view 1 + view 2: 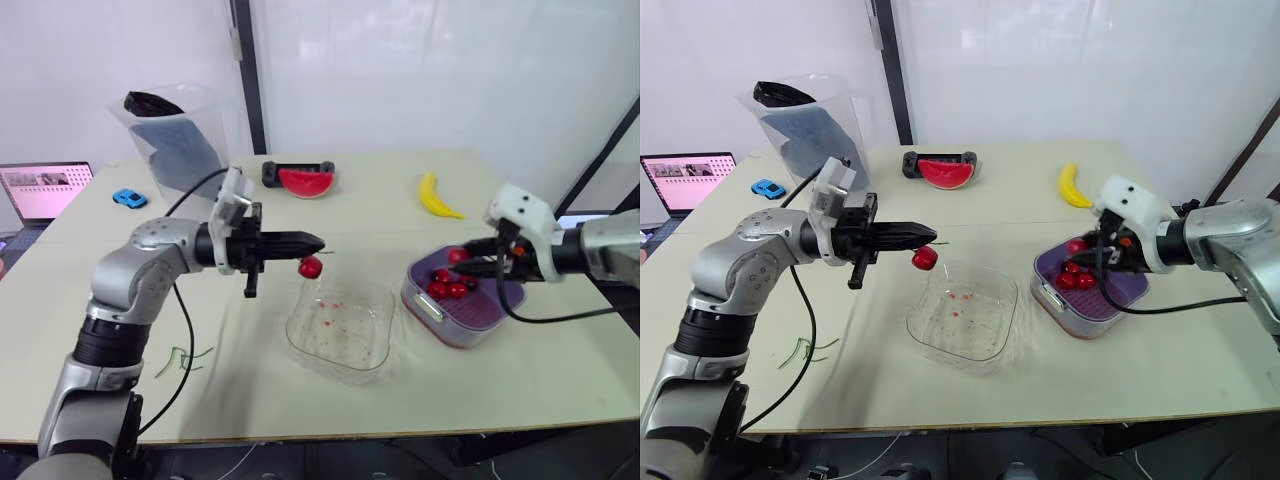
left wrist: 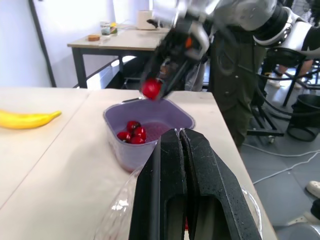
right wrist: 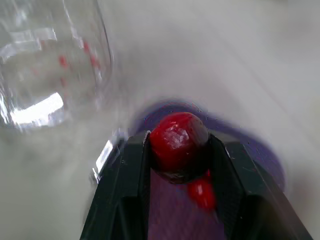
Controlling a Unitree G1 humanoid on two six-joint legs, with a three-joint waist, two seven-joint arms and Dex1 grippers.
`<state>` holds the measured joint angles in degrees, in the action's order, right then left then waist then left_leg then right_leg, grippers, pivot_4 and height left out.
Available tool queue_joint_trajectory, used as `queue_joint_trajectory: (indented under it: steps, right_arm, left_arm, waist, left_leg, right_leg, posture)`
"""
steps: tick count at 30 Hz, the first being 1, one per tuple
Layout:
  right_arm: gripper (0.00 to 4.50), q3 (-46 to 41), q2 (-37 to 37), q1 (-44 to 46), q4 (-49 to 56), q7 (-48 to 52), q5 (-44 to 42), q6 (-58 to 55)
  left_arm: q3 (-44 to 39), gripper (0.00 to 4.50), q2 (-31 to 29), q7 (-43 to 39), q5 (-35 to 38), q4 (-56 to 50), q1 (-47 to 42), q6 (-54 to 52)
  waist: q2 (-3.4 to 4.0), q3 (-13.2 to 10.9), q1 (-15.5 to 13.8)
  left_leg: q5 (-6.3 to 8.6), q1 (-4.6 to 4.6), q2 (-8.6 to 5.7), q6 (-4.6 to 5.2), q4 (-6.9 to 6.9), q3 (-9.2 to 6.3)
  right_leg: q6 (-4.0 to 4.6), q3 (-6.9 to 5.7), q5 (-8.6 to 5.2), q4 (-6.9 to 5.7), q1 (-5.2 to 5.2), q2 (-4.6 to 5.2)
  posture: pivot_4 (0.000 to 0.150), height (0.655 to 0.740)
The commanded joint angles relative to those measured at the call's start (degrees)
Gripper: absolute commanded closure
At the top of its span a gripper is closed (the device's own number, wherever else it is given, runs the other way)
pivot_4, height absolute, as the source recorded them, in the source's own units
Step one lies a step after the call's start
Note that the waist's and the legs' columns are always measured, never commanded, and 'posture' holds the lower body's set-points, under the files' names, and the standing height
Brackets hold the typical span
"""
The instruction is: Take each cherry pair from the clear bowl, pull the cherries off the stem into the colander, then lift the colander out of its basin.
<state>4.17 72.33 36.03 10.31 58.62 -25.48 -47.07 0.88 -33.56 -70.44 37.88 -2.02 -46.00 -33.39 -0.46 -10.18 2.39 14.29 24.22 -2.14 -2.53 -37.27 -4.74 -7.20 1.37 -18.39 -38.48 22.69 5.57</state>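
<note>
1. The juice-spotted clear bowl sits nearest on the beige table.
2. Above it, the left gripper is pinched tight on a stem, with one hanging cherry.
3. The right gripper clamps a loose cherry over the purple colander, which holds more cherries.
4. The writing on the laptop screen is too small to read. White walls stand behind.

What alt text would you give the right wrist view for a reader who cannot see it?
The right gripper clamps a red cherry between its two black fingers over the purple colander, with another cherry showing below it. A clear bowl with red spots inside stands beside the colander.
</note>
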Motion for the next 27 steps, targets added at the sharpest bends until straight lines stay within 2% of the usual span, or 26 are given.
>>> queue_joint_trajectory:
  steps: [1, 5, 6, 7, 10, 11, 15, 17, 19, 22, 27]
  right_arm:
    - [2.82, 3.29, 1.1, -1.73, -2.8, 1.62, 7.21, 6.3]
    - [2.82, 4.65, -0.24, -3.15, -5.02, 2.3, 10.85, 8.97]
    - [2.27, 4.43, -0.5, -3.16, -5.2, 2.41, 11.03, 8.97]
    - [1.95, 4.09, -0.63, -3.13, -5.05, 2.71, 10.94, 8.65]
    - [0.6, 2.11, -0.83, -2.87, -4.65, 3.87, 9.68, 7.24]
    - [0.03, 1.12, -0.92, -2.6, -4.92, 4.19, 9.07, 6.77]
    - [0.03, -4.24, -0.92, -1.29, -5.14, 6.29, 4.78, 3.5]
    - [0.03, -7.84, -2.98, 0.82, -3.95, 6.45, -0.19, -0.49]
    - [0.03, -12.15, -8.44, 4.99, -2.37, 3.9, -7.57, -7.01]
    - [0.03, -13.75, -18.01, 7.98, 4.62, -0.52, -16.34, -13.35]
    - [0.03, -9.19, -27.44, 7.22, 12.42, -6.28, -19.05, -15.1]
  left_arm:
    - [-1.16, 4.5, 0.76, 0.64, -0.37, 0.04, -1.96, 2.02]
    - [-1.65, 4.5, 1.75, 1.72, 0.74, -1.27, -1.68, 1.18]
    - [-1.71, 4.5, 1.83, 1.98, 0.88, -1.7, -1.49, 1.0]
    - [-1.79, 4.5, 1.92, 2.32, 0.93, -2.0, -1.34, 1.01]
    - [-1.92, 4.5, 2.11, 3.1, 0.95, -2.37, -1.25, 1.16]
    - [-1.94, 4.5, 2.15, 3.28, 0.94, -2.37, -1.29, 1.22]
    - [-2.17, 4.5, 2.4, 4.22, 1.3, -2.57, -1.37, 1.17]
    - [-2.33, 4.5, 2.51, 4.58, 1.67, -2.76, -1.31, 0.97]
    - [-2.23, 4.5, 2.63, 4.74, 1.8, -2.72, -1.36, 0.94]
    - [-1.9, 4.5, 3.84, 5.36, 1.83, -2.41, -1.75, 1.02]
    - [-0.86, 4.5, 5.75, 6.43, 2.24, -4.48, -0.8, 0.2]
  waist:
    - [0.0, 0.0, -0.01]
    - [0.01, 0.0, -0.03]
    - [0.02, -0.01, -0.03]
    - [0.02, -0.01, -0.04]
    - [0.02, -0.01, -0.1]
    - [0.02, -0.01, -0.13]
    - [0.02, -0.01, -0.26]
    - [0.02, -0.01, -0.29]
    - [0.01, -0.01, 0.1]
    - [0.01, -0.01, 0.09]
    - [0.01, -0.01, -0.58]
  left_leg:
    - [0.0, 0.0, 0.0, 0.0, 0.01, 0.01]
    - [0.0, 0.02, 0.0, -0.01, 0.0, 0.0]
    - [0.0, 0.02, 0.0, -0.01, -0.01, 0.0]
    - [0.0, 0.02, 0.01, -0.01, 0.0, -0.01]
    - [-0.01, 0.02, 0.02, -0.01, 0.0, -0.03]
    - [-0.01, 0.02, 0.02, -0.02, -0.01, -0.03]
    - [-0.01, 0.02, 0.01, -0.02, -0.02, -0.03]
    - [-0.01, 0.02, 0.01, -0.02, -0.02, -0.03]
    - [-0.01, 0.0, 0.02, -0.02, -0.02, -0.04]
    - [-0.02, -0.05, 0.07, -0.03, 0.02, -0.05]
    - [-0.05, 0.08, 0.02, -0.08, -0.09, -0.14]
  right_leg:
    - [0.0, 0.0, 0.0, 0.0, 0.0, 0.0]
    - [0.0, 0.02, 0.0, 0.0, 0.01, 0.01]
    - [0.0, 0.02, 0.0, 0.0, 0.01, 0.01]
    - [0.0, 0.03, 0.0, 0.0, 0.01, 0.01]
    - [0.0, 0.02, 0.0, 0.0, 0.01, 0.01]
    - [0.0, 0.02, 0.0, 0.0, 0.0, 0.01]
    - [0.0, 0.02, 0.0, 0.01, -0.01, 0.01]
    - [0.0, 0.02, 0.0, 0.01, -0.01, 0.01]
    - [0.0, 0.01, 0.0, 0.01, -0.03, 0.0]
    - [0.0, 0.01, 0.0, -0.01, -0.04, -0.04]
    - [0.0, -0.05, 0.0, -0.02, -0.03, 0.03]
  posture:
    - [0.15, 0.74]
    - [0.15, 0.74]
    - [0.15, 0.74]
    - [0.15, 0.74]
    - [0.15, 0.74]
    - [0.15, 0.74]
    - [0.15, 0.74]
    - [0.15, 0.74]
    - [0.15, 0.74]
    - [0.15, 0.74]
    - [0.15, 0.74]
